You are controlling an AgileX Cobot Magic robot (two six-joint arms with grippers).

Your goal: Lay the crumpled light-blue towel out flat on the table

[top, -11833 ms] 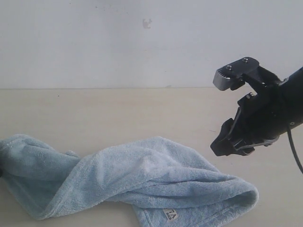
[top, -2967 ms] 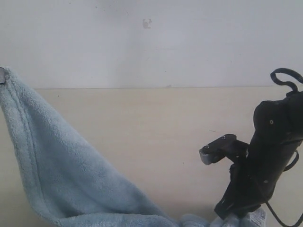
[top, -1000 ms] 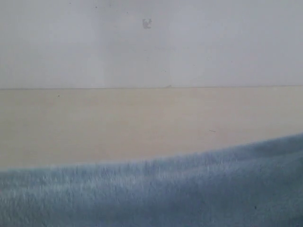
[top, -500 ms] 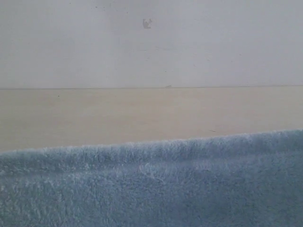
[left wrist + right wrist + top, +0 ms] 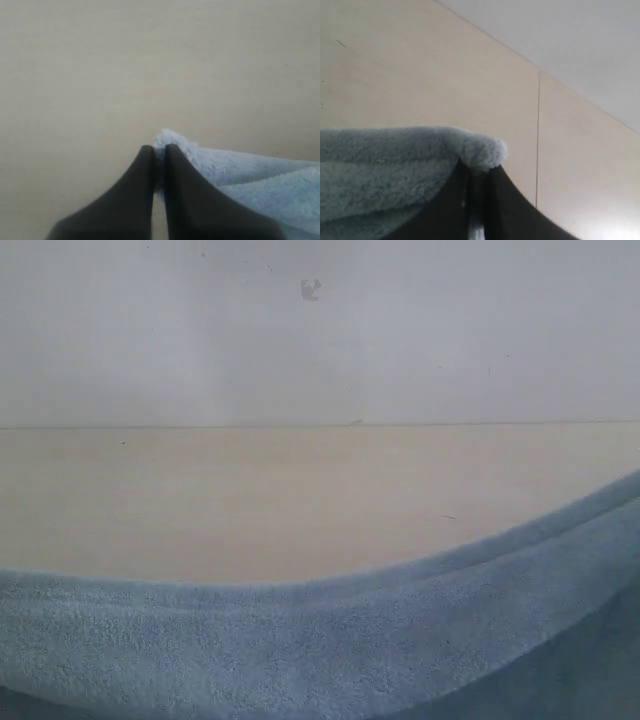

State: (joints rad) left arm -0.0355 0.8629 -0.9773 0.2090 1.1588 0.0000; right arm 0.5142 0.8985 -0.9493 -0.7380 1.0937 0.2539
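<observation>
One wide, pale beige table (image 5: 300,500) fills the middle of the exterior view, running from 9 o'clock to 3 o'clock and meeting a plain white wall (image 5: 420,340) along a straight line above the centre. The right wrist view shows a thin seam (image 5: 538,135) crossing the table surface.

The light-blue towel (image 5: 300,650) takes up the lower part of the exterior view, from 8 o'clock through 6 o'clock to 3 o'clock, close to the lens and slightly soft in focus. Its upper edge sags in a shallow curve, lowest around 7 o'clock and climbing toward 3 o'clock. Whether its lower part touches the table cannot be told, since it runs out of the picture.

The left pincer (image 5: 159,150) is clenched on one fluffy corner of the towel, a tuft of pile poking out past the dark fingertips (image 5: 145,155), with bare table beyond. The right pincer (image 5: 477,170) is likewise clamped on another corner, the rounded hem bulging over its tips. Neither pincer shows in the exterior view.

A small dark mark (image 5: 311,288) sits on the wall at 12 o'clock.
</observation>
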